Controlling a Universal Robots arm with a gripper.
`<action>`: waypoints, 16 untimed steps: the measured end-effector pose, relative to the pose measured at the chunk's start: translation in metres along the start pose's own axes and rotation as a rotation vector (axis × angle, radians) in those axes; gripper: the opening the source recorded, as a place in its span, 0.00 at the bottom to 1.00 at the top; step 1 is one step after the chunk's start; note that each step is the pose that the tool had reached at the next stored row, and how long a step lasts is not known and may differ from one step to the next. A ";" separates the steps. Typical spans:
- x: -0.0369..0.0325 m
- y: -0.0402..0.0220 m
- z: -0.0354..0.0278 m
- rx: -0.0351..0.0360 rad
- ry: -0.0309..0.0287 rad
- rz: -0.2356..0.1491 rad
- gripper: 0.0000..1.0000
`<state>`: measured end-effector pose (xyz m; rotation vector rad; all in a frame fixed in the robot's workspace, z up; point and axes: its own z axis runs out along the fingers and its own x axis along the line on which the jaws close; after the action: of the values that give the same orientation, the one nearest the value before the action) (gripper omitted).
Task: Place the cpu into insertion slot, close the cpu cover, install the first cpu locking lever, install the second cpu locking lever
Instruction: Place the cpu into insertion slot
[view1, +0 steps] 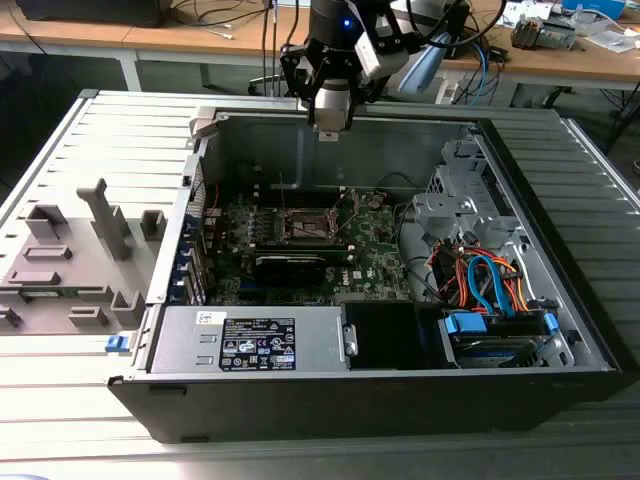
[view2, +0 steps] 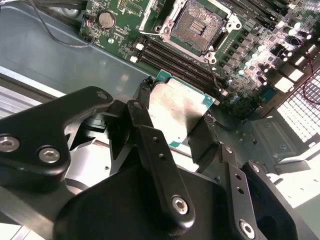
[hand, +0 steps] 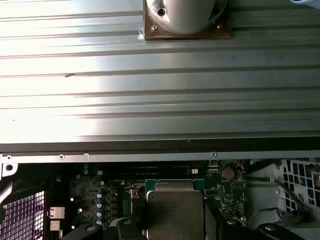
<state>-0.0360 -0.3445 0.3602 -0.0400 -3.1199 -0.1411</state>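
The gripper (view1: 330, 118) hangs high over the far edge of the open computer case (view1: 300, 400), well above everything inside it; its fingers (view2: 205, 142) are drawn in to the width of the cpu (view2: 177, 107) and pinch it by two opposite edges; the chip sits flat between them, its silvery-tan face turned up towards the arm in both wrist views, with a thin green border showing round the metal; it touches nothing but the fingers. The insertion slot (view2: 200, 25) lies below on the green motherboard (view1: 370, 250), well apart from the cpu and on the near side of it; its dark centre is bare inside the silvery rim. In the exterior view the slot (view1: 308, 225) sits about midway across the case floor, with a long black card (view1: 290, 265) just on its near side; a grey power supply box (view1: 250, 340) runs along the near wall, and a tangle of orange and blue cables (view1: 480, 280) fills the corner at the exterior view's right. The case rests on a ribbed metal counter (view1: 580, 200); a grey holder block (view1: 70, 260) stands on the counter at the exterior view's left, beside the case.
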 end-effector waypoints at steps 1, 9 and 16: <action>0.0000 0.0000 0.0001 0.0000 0.0000 0.000 0.55; -0.0002 -0.0058 0.0048 0.0000 0.0000 0.000 0.55; -0.0004 -0.0115 0.0080 0.0001 0.0000 0.000 0.55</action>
<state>-0.0361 -0.3552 0.3512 -0.0400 -3.1200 -0.1410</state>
